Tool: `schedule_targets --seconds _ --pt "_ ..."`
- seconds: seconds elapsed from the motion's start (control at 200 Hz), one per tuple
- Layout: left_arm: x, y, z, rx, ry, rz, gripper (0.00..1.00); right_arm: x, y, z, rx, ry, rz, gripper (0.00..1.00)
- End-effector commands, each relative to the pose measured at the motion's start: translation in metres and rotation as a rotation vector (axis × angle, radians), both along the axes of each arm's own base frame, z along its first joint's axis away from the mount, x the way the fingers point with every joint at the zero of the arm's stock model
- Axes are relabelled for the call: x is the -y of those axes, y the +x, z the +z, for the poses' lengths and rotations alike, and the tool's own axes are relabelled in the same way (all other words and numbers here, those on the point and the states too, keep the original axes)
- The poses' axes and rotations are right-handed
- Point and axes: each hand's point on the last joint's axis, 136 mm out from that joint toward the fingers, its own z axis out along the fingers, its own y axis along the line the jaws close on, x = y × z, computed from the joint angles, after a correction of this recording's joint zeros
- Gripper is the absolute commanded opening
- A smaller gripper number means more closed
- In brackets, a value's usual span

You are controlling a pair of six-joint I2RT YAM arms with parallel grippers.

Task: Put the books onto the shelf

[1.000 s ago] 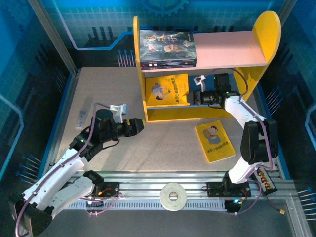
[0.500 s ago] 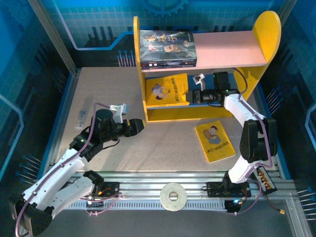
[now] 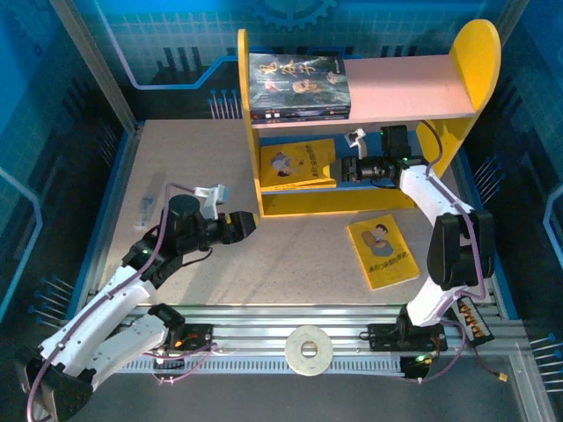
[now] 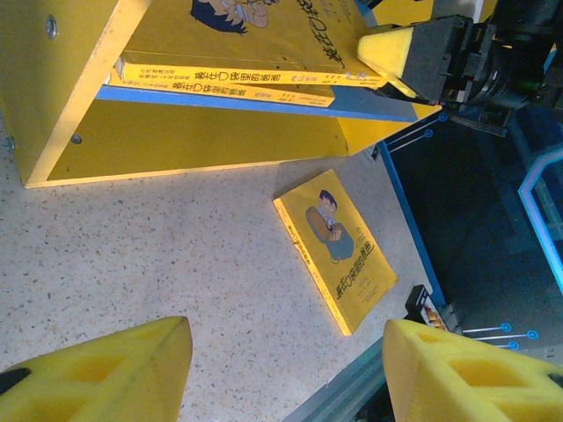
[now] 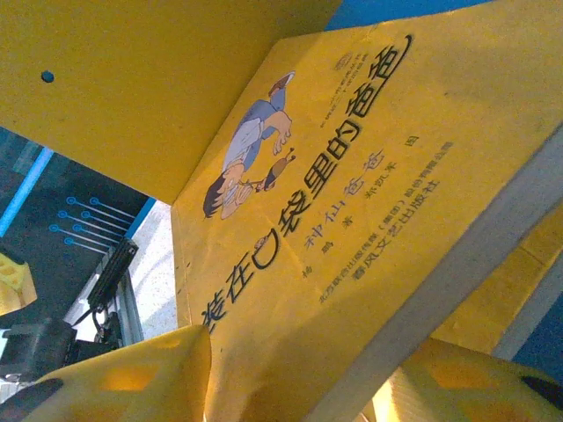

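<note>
The shelf (image 3: 396,88) stands at the back, with dark books (image 3: 297,85) stacked on its pink upper board. Two yellow books (image 4: 229,79) lie stacked on the blue lower board. My right gripper (image 3: 345,169) reaches into that lower tier from the right. Its jaws are open on either side of the top yellow book's (image 5: 334,193) near edge, wider apart than the book is thick. Another yellow book (image 3: 382,251) lies flat on the table in front of the shelf. My left gripper (image 3: 251,225) hovers open over the table left of it, holding nothing (image 4: 286,338).
A white ring (image 3: 309,349) sits on the aluminium rail at the near edge. A small clear item (image 3: 145,207) lies at the table's left. Blue walls enclose the table, and the shelf's yellow side panel (image 5: 132,79) stands close beyond the right gripper.
My right gripper's jaws have opened from shut. The top yellow book has settled lower and flatter on the blue board. The left arm has not moved.
</note>
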Motion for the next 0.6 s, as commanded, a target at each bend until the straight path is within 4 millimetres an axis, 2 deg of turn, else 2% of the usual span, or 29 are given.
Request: schedule_targets --seconds 0.0,0.095,0.185,0.595 --pt "-0.0046 -0.0014 0.0051 0.036 0.008 0.002 0.61 -0.0002 0.0073 0.0113 0.017 0.018 -0.004 0.44" --pt "-0.0063 -0.0016 0.0028 0.032 0.01 0.007 0.61 -0.001 0.0083 0.0124 0.013 0.027 -0.002 0.34" --pt "-0.0067 -0.0021 0.0024 0.031 0.009 0.007 0.61 -0.0012 0.0088 0.0112 0.007 0.029 -0.002 0.29" --pt "-0.0069 -0.0009 0.0041 0.034 -0.002 0.009 0.61 -0.0037 0.0114 0.0107 -0.006 0.064 -0.004 0.21"
